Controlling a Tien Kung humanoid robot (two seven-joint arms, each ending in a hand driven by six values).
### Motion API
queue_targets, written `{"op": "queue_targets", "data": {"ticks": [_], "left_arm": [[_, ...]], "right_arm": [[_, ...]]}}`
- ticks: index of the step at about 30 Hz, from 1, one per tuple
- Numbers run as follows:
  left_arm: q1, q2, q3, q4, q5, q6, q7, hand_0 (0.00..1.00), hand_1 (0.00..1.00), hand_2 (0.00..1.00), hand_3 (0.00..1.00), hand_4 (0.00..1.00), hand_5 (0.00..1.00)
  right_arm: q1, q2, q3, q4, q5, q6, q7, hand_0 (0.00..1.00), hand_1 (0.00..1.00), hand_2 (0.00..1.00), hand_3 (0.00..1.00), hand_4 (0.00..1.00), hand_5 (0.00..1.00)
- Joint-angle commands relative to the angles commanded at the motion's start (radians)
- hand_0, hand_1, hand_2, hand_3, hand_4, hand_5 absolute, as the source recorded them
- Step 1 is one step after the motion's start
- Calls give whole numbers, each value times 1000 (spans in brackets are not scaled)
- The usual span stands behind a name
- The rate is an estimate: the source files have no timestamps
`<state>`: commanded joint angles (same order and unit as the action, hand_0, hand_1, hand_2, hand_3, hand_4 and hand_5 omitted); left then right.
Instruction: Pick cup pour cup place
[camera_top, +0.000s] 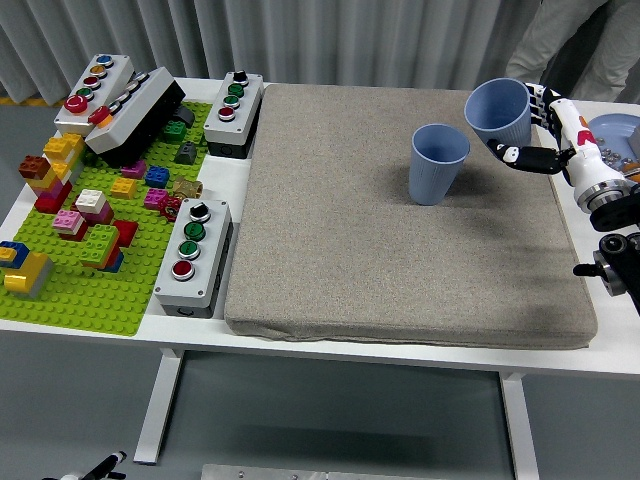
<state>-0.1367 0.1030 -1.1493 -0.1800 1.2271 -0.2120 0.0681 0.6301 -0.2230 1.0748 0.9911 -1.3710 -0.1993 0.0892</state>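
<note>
Held blue cup raised above grey mat, tilted toward standing blue cup just beside it (both plain, tapered, smooth). Right hand clamped around held cup, fingers wrapped on wall. Mat coarse, cushion-like. Button boxes and brick-studded green baseplate seen well apart, left side.

The right hand is built with a white shell, and black segments are seen along its fingers. Behind the fingers, a small red marking is carried on the white back of the hand. Further back, a silver wrist ring is followed by black arm joints.
</note>
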Motion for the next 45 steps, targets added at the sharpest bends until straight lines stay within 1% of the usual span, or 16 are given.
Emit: {"op": "queue_targets", "data": {"ticks": [2,11,13,25,34,45], "left_arm": [[0,0,0,0,0,0,0,831,816,882,816,626,985],[2,0,-1,0,2,0,1,830,815,882,816,627,986],[3,0,-2,0,3,0,1,830,815,882,816,627,986],[2,1,-2,0,3,0,1,829,814,881,816,629,988],[1,1,-5,0,5,0,1,828,814,880,815,629,988],[-2,2,-7,0,8,0,1,829,814,880,815,630,989]], "right_arm": [[3,-2,-5,5,-51,-8,-9,821,707,594,660,666,70],[11,-2,-14,9,-160,-20,-25,822,707,593,660,665,70],[14,-3,-19,11,-210,-24,-35,822,707,593,660,665,70],[26,-4,-30,23,-300,-33,-53,828,711,594,662,664,70],[26,-1,-36,49,-408,-43,-72,825,710,594,659,662,70],[32,-2,-54,63,-478,-51,-85,825,711,591,658,660,70]]}}
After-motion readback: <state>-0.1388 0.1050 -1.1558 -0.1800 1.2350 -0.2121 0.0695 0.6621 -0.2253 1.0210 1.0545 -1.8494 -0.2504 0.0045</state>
